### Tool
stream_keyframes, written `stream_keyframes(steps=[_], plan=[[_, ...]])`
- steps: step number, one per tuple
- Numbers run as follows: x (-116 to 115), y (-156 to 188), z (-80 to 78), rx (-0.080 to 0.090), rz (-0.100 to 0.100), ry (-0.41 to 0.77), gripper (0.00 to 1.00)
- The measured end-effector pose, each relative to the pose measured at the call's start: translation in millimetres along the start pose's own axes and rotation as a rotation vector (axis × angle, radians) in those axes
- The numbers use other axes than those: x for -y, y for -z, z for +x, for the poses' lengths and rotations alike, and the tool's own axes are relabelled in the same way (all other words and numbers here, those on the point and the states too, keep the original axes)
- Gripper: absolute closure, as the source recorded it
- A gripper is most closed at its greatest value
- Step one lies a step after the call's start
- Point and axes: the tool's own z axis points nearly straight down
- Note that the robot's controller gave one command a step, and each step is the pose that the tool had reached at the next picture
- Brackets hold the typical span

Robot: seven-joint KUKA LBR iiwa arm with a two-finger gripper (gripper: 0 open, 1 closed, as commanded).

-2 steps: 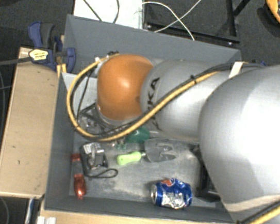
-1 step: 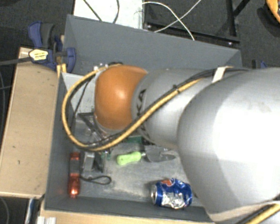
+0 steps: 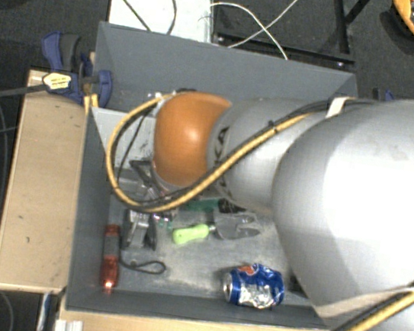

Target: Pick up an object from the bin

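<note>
Bare bin floor (image 3: pixel 195 269) between green-handled tool (image 3: pixel 190 233), crushed blue can (image 3: pixel 254 286) and red tool (image 3: pixel 108 263) along left wall.

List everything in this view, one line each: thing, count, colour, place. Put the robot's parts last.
bin: one, grey metal, middle of the view.
crushed can: one, blue with white and red, by the front wall, right of middle.
green-handled tool: one, light green, middle of the floor.
red tool: one, red, along the left wall, front corner.
cord loop: one, black, front left, beside the red tool.
metal piece: one, grey, right of the green handle.
gripper: one, dark metal, over the left floor.
arm: one, silver with orange cover, from the right.
</note>
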Motion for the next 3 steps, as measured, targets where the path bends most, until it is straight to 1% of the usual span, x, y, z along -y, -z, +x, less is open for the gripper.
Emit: stream_keyframes(steps=[1, 3], plan=[[18.4, -1.5, 55.3, -0.003, 0.01, 0.053, 0.0], [17.7, -1.2, 53.3, 0.0, 0.007, 0.046, 0.0]])
